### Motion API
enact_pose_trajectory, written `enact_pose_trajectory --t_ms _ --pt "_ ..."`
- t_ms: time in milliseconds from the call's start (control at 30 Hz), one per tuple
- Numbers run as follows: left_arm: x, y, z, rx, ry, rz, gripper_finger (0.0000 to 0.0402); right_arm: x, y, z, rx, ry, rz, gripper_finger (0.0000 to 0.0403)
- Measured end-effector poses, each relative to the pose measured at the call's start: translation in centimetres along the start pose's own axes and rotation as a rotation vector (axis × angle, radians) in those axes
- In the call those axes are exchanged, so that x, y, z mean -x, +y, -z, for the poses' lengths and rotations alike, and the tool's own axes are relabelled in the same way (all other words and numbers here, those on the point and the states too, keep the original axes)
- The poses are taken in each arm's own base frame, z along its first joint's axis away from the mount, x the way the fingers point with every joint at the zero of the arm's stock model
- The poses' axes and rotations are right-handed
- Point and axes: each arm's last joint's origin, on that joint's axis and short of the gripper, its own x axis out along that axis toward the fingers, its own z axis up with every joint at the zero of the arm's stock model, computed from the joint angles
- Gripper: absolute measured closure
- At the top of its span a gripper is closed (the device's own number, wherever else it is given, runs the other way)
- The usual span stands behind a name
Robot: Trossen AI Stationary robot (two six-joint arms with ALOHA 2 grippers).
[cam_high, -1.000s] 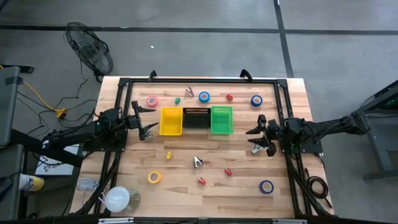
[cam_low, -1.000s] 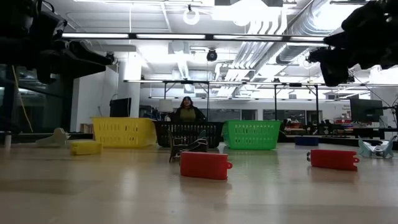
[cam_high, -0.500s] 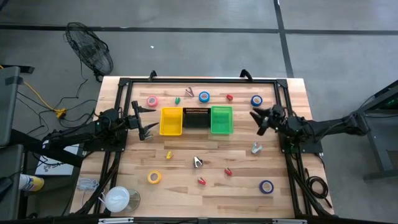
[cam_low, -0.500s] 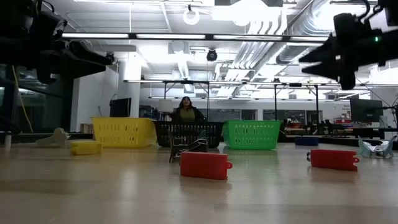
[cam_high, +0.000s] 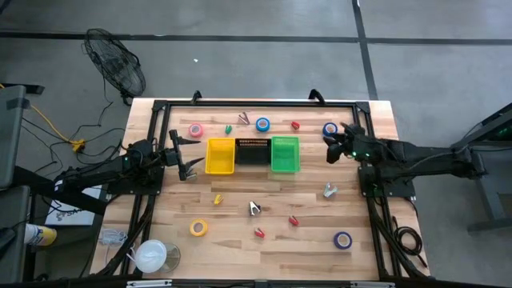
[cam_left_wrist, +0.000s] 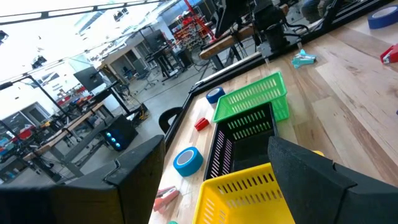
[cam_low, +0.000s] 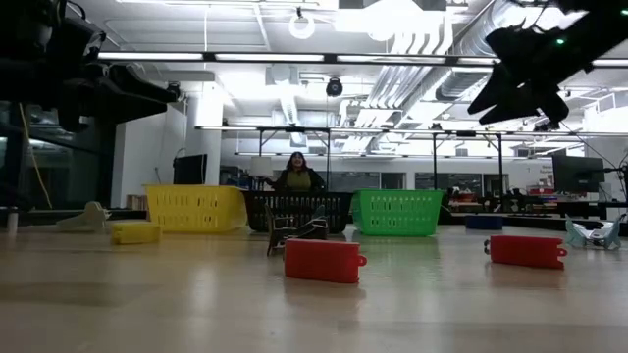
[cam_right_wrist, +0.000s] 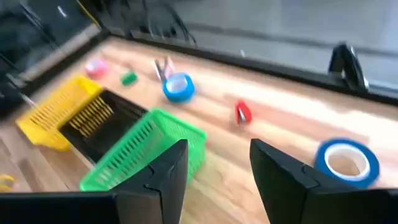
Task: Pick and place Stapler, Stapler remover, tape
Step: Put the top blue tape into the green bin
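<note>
My right gripper (cam_high: 330, 149) hangs open above the table's far right, slanting down toward the green bin (cam_high: 285, 154), next to a blue tape roll (cam_high: 330, 129); nothing is between its fingers (cam_right_wrist: 219, 149). My left gripper (cam_high: 190, 166) waits open at the left, beside the yellow bin (cam_high: 221, 156). Lying flat on the table are pink tape (cam_high: 195, 130), another blue tape (cam_high: 262, 124), yellow tape (cam_high: 198, 228) and purple tape (cam_high: 342, 239). Small red staplers (cam_high: 295, 125) (cam_high: 293, 220), a yellow one (cam_high: 217, 199) and silver staple removers (cam_high: 330, 190) (cam_high: 254, 209) lie scattered.
A black bin (cam_high: 252, 152) stands between the yellow and green bins. A large white roll (cam_high: 150, 256) sits at the near left corner. A black frame (cam_high: 256, 103) rims the table. A person (cam_low: 295, 175) shows in the room beyond the far edge.
My right gripper has swung toward the table's far edge, away from the silver staple remover at the right. It has tipped from pointing down to a shallow downward slant. The remover lies where it was.
</note>
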Motion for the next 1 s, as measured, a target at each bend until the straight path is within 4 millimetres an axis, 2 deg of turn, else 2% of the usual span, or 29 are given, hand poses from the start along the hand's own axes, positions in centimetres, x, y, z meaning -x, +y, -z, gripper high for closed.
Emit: enact_pose_trajectory --t_ms 400,600,700,833,1000 --pt "0.0 0.0 0.0 0.000 -0.001 0.000 0.0120 -2.1 0.9 -5.8 0.137 0.377 0.169 0.0238" --pt "0.0 0.0 0.0 0.000 0.000 0.000 0.0120 -3.9 0.3 -8.3 0.140 0.543 0.303 0.0238" --pt "0.0 0.0 0.0 0.000 0.000 0.000 0.0120 -5.0 -0.6 -8.9 0.118 0.652 0.395 0.0238" --pt "0.0 0.0 0.0 0.000 -0.001 -0.001 0.0120 -6.6 -1.9 -8.6 0.103 0.799 0.500 0.0238" --pt "0.0 0.0 0.0 0.000 0.000 0.000 0.0120 -8.7 -2.8 -7.7 0.140 0.911 0.522 0.0238"
